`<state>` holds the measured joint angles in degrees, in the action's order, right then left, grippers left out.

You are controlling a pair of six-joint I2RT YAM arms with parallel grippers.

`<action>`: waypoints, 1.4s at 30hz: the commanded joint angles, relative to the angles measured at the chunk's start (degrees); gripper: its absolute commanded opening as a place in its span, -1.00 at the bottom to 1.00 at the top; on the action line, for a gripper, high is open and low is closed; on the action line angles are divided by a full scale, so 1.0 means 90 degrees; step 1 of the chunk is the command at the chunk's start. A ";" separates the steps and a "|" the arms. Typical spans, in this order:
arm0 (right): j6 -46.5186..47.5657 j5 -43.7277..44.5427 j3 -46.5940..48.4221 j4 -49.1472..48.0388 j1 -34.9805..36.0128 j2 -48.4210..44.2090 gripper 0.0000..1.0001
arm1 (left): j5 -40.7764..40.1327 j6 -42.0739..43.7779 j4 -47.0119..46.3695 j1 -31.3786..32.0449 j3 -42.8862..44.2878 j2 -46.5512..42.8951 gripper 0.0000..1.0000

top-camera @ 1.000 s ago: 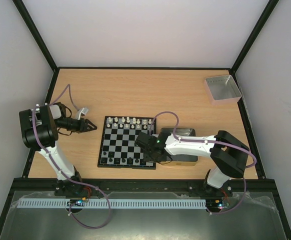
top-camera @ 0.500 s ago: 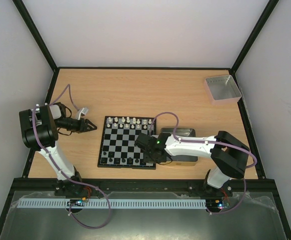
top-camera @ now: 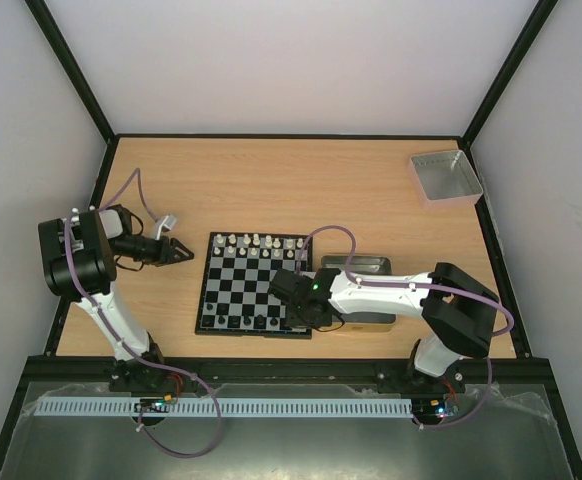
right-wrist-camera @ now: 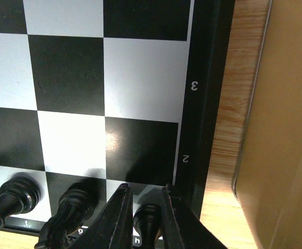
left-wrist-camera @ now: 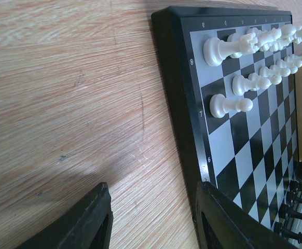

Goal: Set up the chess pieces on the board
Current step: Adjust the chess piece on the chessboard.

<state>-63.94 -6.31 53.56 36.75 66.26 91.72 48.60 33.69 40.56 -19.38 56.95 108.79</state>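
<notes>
The board (top-camera: 254,283) lies at the middle of the table. White chess pieces (top-camera: 256,242) stand along its far rows and black chess pieces (top-camera: 246,321) along its near row. My right gripper (top-camera: 302,318) is over the board's near right corner. In the right wrist view its fingers (right-wrist-camera: 121,207) are closed on either side of a black piece (right-wrist-camera: 147,220) that stands on the corner square, beside other black pieces (right-wrist-camera: 70,205). My left gripper (top-camera: 183,252) hovers open and empty just left of the board. It is over bare wood (left-wrist-camera: 152,187) in the left wrist view, where the white pieces (left-wrist-camera: 229,47) also show.
A rectangular gold-rimmed tin (top-camera: 356,264) lies right of the board under my right arm, and its wall (right-wrist-camera: 291,104) shows close to the board's edge. A grey square tray (top-camera: 446,178) sits at the far right corner. Dark frame posts line the table's edges.
My right gripper has shifted very slightly over the board's near right corner. My left arm has not moved.
</notes>
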 commanded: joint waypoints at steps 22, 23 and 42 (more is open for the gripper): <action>0.0025 0.0499 0.0354 0.0457 -0.0113 0.0150 -0.68 | -0.1679 0.0085 -0.0169 -0.0070 -0.0289 0.0483 -0.07; 0.0004 0.0513 0.0328 0.0466 -0.0136 0.0126 -0.68 | -0.1679 0.0085 -0.0162 -0.0064 -0.0293 0.0481 -0.07; -0.0057 0.0127 0.0104 0.0317 -0.0157 -0.0233 -0.53 | -0.1669 0.0094 -0.0152 -0.0067 -0.0278 0.0500 -0.07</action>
<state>-63.90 -4.84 55.00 38.74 64.47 91.05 48.64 33.95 40.62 -19.42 56.95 108.81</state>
